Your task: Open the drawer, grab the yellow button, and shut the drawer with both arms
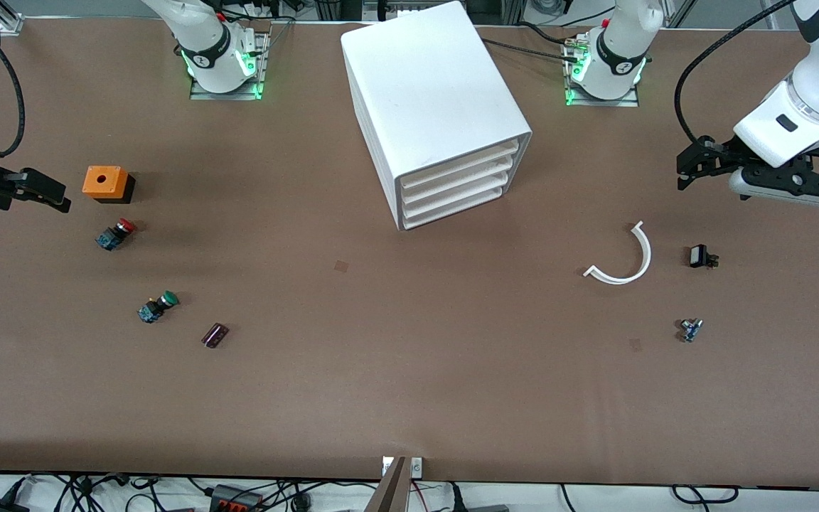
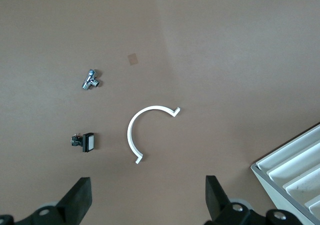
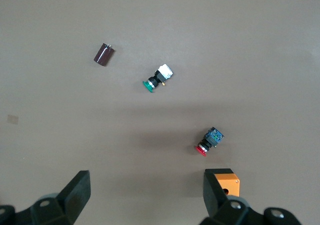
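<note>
The drawer [image 1: 461, 165], top of four in the cabinet [image 1: 427, 92], is shut, its front facing 5 o'clock onto bare tabltop, presumably room to slide out. No orange-yellow button shows; I judge it lies inside. The left gripper [image 1: 694, 167] hangs over the tabletop [image 1: 395, 370] at 3 o'clock, jaws wide; the right gripper [image 1: 50, 195] at 9 o'clock beside an orange box [image 1: 105, 182], jaws wide. Both look parked clear.

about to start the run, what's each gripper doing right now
Left gripper: open, empty, over the table near the white arc.
Right gripper: open, empty, over the table by the orange box.
</note>
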You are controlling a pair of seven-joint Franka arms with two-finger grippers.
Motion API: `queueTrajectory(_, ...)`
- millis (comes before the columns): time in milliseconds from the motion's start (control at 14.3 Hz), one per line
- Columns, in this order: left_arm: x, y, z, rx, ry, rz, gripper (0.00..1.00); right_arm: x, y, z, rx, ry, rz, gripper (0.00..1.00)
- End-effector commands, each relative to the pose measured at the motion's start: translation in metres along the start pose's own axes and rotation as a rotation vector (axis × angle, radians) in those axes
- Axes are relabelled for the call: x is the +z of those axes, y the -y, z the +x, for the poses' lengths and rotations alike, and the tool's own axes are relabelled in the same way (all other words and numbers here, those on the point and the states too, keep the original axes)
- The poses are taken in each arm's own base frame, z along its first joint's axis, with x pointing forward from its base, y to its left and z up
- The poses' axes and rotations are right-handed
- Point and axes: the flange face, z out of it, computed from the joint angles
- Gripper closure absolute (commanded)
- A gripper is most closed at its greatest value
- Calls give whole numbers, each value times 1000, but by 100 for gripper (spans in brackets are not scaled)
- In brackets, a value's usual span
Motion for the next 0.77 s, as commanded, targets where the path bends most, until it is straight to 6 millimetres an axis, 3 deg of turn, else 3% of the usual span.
queueTrajectory(0,-5,-2,-2,-6,2,-14,0,-2,2,-6,-13,-9,5,0)
queueTrajectory(419,-6,-3,-2,-4,0,-13,0,-1,5,-6,-31,0,4,0)
queueTrajectory(699,9,-13,-1,17,65,-23,0,3,13,-3,-42,1,5,0)
